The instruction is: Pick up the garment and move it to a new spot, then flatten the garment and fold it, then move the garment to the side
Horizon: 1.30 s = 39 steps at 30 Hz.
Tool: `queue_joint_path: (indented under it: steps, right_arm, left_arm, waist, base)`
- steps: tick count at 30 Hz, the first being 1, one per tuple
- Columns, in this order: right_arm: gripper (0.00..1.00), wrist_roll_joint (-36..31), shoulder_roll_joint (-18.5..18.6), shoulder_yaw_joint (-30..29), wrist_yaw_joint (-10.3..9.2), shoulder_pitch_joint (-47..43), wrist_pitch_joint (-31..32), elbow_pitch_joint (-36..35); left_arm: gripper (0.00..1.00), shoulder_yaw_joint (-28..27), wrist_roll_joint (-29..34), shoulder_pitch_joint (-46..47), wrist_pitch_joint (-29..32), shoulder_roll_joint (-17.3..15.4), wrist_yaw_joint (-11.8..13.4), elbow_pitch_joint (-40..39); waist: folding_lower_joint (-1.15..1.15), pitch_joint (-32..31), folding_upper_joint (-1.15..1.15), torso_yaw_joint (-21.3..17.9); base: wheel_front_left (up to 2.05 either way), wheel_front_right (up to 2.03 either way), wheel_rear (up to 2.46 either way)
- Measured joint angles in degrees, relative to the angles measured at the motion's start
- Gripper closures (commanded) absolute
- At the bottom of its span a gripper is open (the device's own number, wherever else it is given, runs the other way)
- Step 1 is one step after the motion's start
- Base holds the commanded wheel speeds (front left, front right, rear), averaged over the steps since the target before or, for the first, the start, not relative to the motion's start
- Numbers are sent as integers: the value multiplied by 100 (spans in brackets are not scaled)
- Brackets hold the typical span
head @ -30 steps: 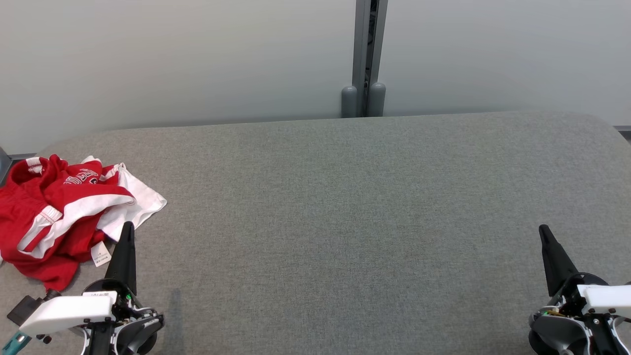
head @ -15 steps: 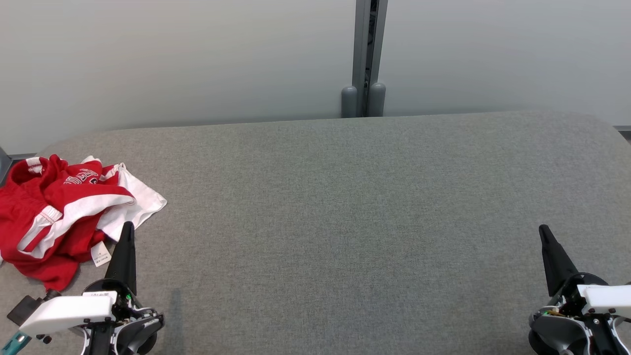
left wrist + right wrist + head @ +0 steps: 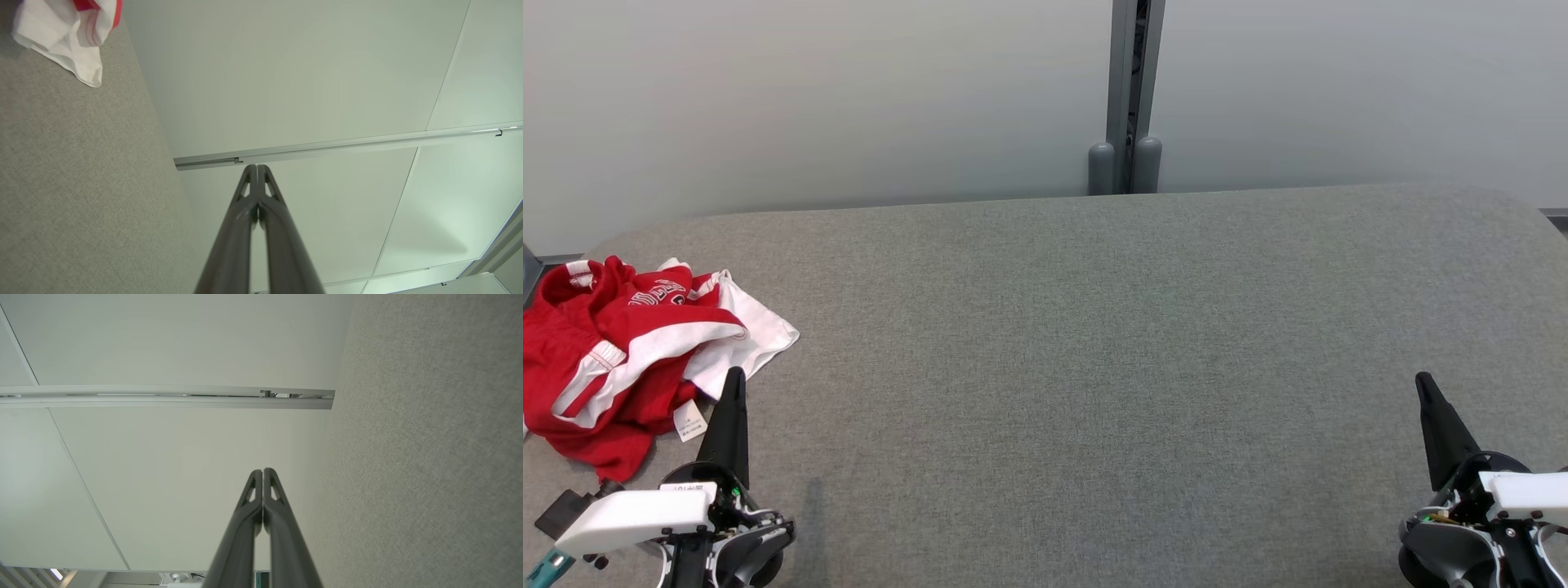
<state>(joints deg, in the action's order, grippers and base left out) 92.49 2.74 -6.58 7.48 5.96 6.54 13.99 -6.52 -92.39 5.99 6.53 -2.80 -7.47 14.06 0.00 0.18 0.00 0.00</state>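
Partly cropped L — garment (image 3: 629, 359), txt (image 3: 658, 292) unreadable

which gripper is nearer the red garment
The left gripper: its shut jaws end beside the white edge of the garment, while the right gripper sits far across the grey table.
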Motion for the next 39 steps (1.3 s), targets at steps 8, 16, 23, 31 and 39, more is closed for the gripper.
queue_joint_path:
  steps: [8,16,23,31,39]
  right_arm:
    - [100,0,0,0,0,0,0,0]
    - [100,0,0,0,0,0,-1,0]
    - [100,0,0,-1,0,0,0,0]
    - [100,0,0,0,0,0,0,0]
    - [100,0,0,1,0,0,0,0]
  left_arm:
    - [100,0,0,0,0,0,0,0]
    - [100,0,0,0,0,0,0,0]
    - [100,0,0,0,0,1,0,0]
    - [100,0,0,0,0,1,0,0]
    - [100,0,0,0,0,1,0,0]
  waist:
    - [0,0,0,0]
    - [0,0,0,0]
    - [0,0,0,0]
    - [0,0,0,0]
    - [0,0,0,0]
  base:
    - [0,0,0]
    - [0,0,0]
    - [0,0,0]
    - [0,0,0]
    - [0,0,0]
